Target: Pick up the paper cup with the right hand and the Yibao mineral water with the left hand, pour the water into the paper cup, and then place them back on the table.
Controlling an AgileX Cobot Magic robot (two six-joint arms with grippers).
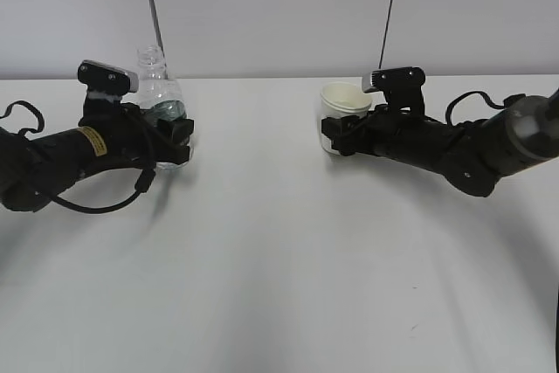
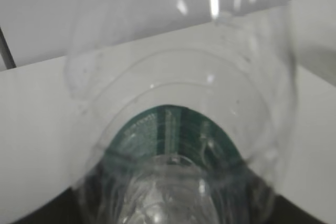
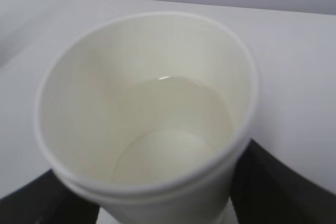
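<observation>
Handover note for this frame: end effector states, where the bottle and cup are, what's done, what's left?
Left end effector: closed on the Yibao mineral water, upright, low at the table.
Right end effector: closed on the paper cup, upright, also low at the table.
Done: both gripped; the cup holds water, so pouring looks done.
Left: confirm both rest on the table, release, retract.

Bottle: the Yibao mineral water (image 1: pixel 158 86) you see is clear, glossy plastic with ridged shoulders; highlights streak its wall (image 2: pixel 210 51) in the left wrist view.
Label: your dark green band (image 2: pixel 170 129) looks smooth, like printed film.
Cup: the paper cup (image 1: pixel 342 104) is matt white paper with a rolled rim and a cream inside (image 3: pixel 147 114), where clear liquid glints.
Table: the table (image 1: pixel 279 259) is smooth, matt white.
Arms: the left hand (image 1: pixel 179 141) and the right hand (image 1: pixel 336 135) show you matt black casings.
</observation>
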